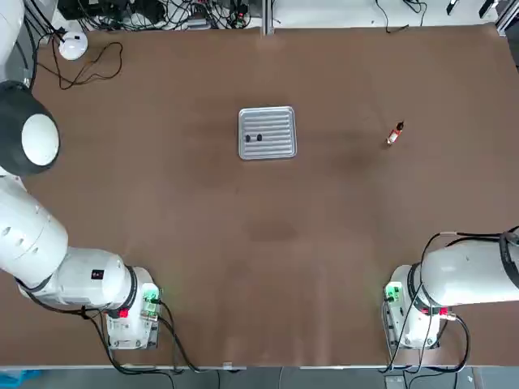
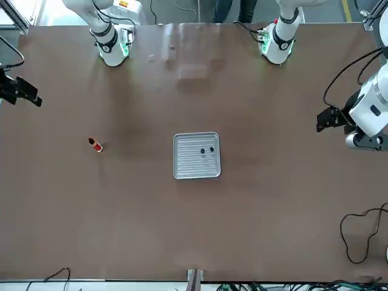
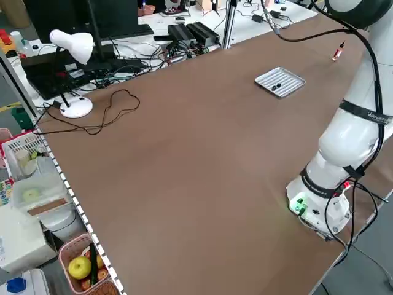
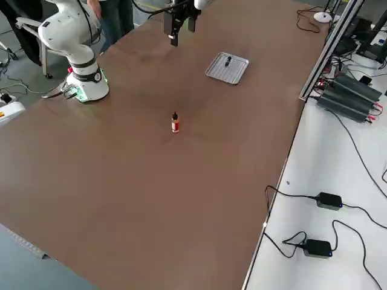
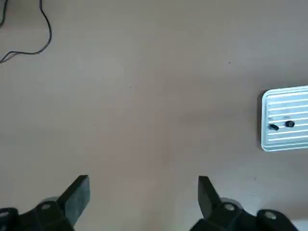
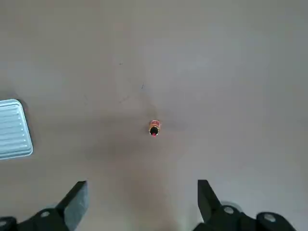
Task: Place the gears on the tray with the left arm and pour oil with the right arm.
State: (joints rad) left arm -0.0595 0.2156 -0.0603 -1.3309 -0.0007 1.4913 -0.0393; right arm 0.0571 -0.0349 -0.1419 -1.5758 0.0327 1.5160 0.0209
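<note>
While both of my arms hung raised at the sides, the brown worktop lay broad, flat and matte beneath them. Beyond its far edge ran a clutter of black cables, and a white desk lamp with a round base stood at my left far corner, its cord looping over the surface. A white side table with black power bricks ran along the far side, and a basket of fruit sat low off my left.

My left tool hovered with its dark fingers spread wide apart, holding nothing. Ahead of it and off toward my right lay the tray, a small square of silvery metal with ribbed grooves and rounded corners. The gears, two tiny dark round pieces, rested side by side on its ribs.

My right tool also hung released, fingers parted and empty. Directly beyond it, well apart, stood the oil, a tiny white bottle with a red band and dark pointed cap, upright on the bare worktop. The tray's corner showed farther off toward my left tool, clear of the bottle.
</note>
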